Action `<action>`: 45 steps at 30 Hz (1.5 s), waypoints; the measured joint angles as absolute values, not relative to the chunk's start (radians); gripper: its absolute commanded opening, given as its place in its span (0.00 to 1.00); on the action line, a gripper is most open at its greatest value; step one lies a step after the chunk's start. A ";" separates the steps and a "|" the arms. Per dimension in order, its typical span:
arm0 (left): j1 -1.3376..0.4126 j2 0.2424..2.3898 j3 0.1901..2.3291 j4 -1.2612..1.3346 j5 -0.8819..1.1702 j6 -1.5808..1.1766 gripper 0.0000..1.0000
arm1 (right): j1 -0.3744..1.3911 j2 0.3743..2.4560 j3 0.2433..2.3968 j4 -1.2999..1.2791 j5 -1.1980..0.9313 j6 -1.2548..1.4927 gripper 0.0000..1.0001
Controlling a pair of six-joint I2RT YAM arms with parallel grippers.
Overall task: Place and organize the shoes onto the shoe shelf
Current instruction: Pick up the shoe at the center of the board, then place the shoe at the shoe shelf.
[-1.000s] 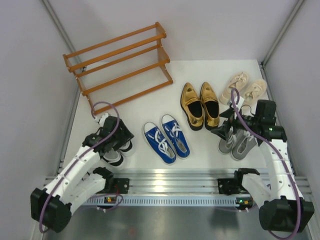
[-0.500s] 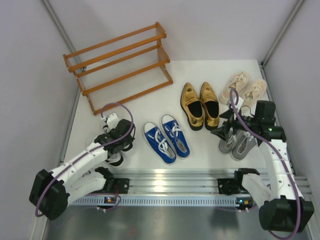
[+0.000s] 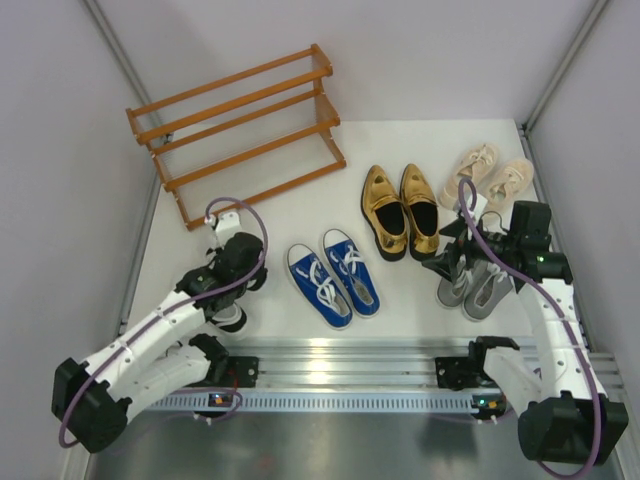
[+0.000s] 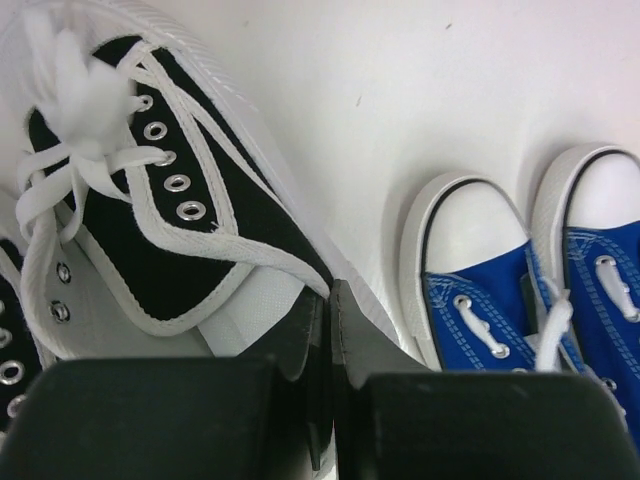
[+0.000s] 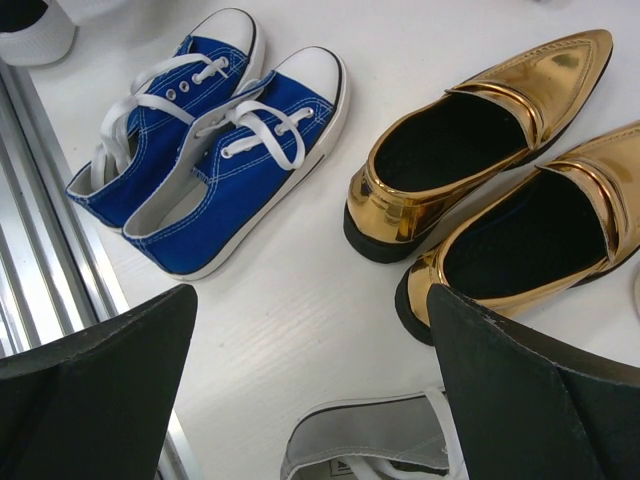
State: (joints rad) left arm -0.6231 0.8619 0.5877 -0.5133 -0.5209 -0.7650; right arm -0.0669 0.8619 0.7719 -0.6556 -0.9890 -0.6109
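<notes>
Orange-brown slatted shoe shelf (image 3: 250,153) far left; upright pairs: black-and-white sneakers (image 4: 150,220) near left, blue sneakers (image 3: 333,279) centre, gold loafers (image 3: 400,210), beige lace-ups (image 3: 490,172), grey sneakers (image 3: 472,285) right.

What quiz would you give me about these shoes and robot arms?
1. True or false: the shoe shelf already holds shoes.
2. Which shoe is the left end effector shut on? A) blue sneaker B) black-and-white sneaker C) gold loafer
3. Which pair lies under the open right end effector?
Key: 1 false, its slats are bare. 2 B. 3 the grey sneakers.
</notes>
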 measured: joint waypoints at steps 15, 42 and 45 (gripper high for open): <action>-0.587 1.042 0.754 -0.326 -0.531 -0.335 0.00 | -0.067 0.862 0.772 -0.656 -0.989 -0.620 1.00; -0.263 1.487 0.932 -0.016 -0.334 -0.025 0.00 | -0.066 0.870 0.772 -0.662 -0.981 -0.638 0.99; -0.262 1.523 0.932 0.030 -0.340 0.003 0.00 | -0.066 0.871 0.772 -0.664 -0.980 -0.644 0.99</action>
